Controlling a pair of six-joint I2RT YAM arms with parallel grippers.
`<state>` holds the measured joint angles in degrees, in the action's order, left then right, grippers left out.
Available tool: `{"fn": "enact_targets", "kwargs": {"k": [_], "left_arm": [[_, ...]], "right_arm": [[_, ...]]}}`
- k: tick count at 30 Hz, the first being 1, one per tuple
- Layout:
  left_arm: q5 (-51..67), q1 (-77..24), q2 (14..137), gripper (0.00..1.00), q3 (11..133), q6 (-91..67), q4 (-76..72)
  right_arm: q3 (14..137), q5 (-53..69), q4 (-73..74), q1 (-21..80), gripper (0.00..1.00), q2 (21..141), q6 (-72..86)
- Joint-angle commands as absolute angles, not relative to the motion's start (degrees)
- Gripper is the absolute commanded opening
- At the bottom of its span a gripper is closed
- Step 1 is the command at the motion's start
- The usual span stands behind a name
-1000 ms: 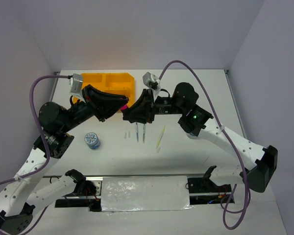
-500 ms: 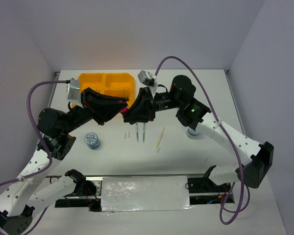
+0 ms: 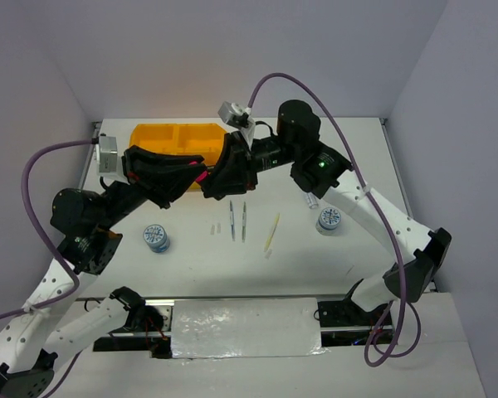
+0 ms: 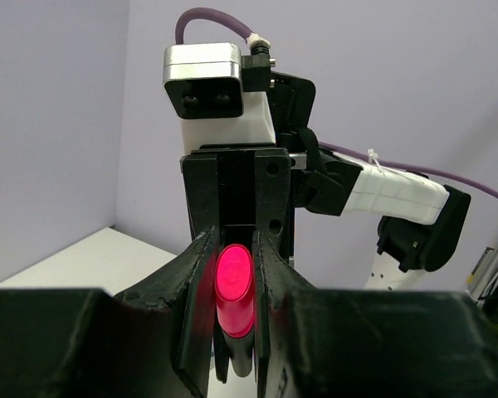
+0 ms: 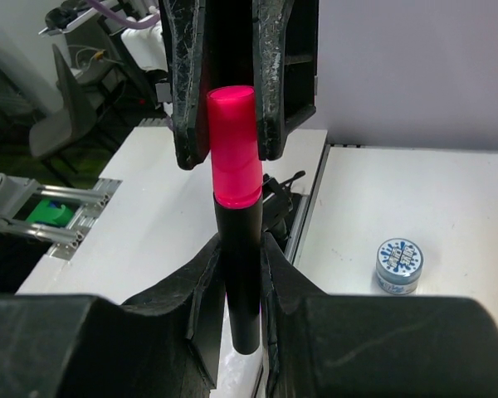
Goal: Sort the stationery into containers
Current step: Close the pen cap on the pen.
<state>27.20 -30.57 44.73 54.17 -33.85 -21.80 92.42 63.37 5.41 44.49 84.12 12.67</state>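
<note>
White table [image 3: 357, 274], plain walls. Pink-capped marker [image 5: 237, 217] is held aloft at the yellow tray's [image 3: 162, 138] near right corner, possibly over it. Left gripper [image 4: 232, 278] clamps the cap; right gripper [image 5: 241, 278] clamps the black barrel.

Across tray [image 3: 162, 128] front, left end effector [image 3: 198, 177] and right end effector [image 3: 215, 175]; rear unobstructed.

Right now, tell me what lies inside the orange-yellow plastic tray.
The far compartments of the orange-yellow plastic tray show bare plastic, no stationery. Its near side and right end are covered by the left gripper and right gripper, both shut on one pink-capped black marker.
</note>
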Motion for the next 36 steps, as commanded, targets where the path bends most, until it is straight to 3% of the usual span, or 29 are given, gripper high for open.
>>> {"fn": "enact_targets", "kwargs": {"k": [1,13,21,27,31,36], "left_arm": [[40.35,-33.05,48.34,0.0,47.03,-33.13,2.64],[35.08,-40.78,49.58,0.0,36.4,-39.11,-3.26],[34.89,-44.3,51.33,0.0,30.85,-39.64,-4.13],[32.55,-44.38,49.49,0.0,31.1,-38.85,-2.13],[12.08,-44.38,48.35,0.0,43.38,-34.28,11.59],[-5.87,-43.42,47.28,0.0,51.83,-38.14,13.54]], "right_arm": [[102.65,56.07,-8.09,44.82,0.0,83.32,11.25],[124.34,57.92,3.06,44.3,0.0,93.15,7.65],[129.46,60.21,3.95,42.72,0.0,95.27,8.54],[123.69,61.17,2.12,42.63,0.0,93.17,8.69],[109.81,60.04,-3.06,42.37,0.0,87.82,7.74],[88.21,57.48,-15.53,38.42,0.15,81.31,13.43]]}}
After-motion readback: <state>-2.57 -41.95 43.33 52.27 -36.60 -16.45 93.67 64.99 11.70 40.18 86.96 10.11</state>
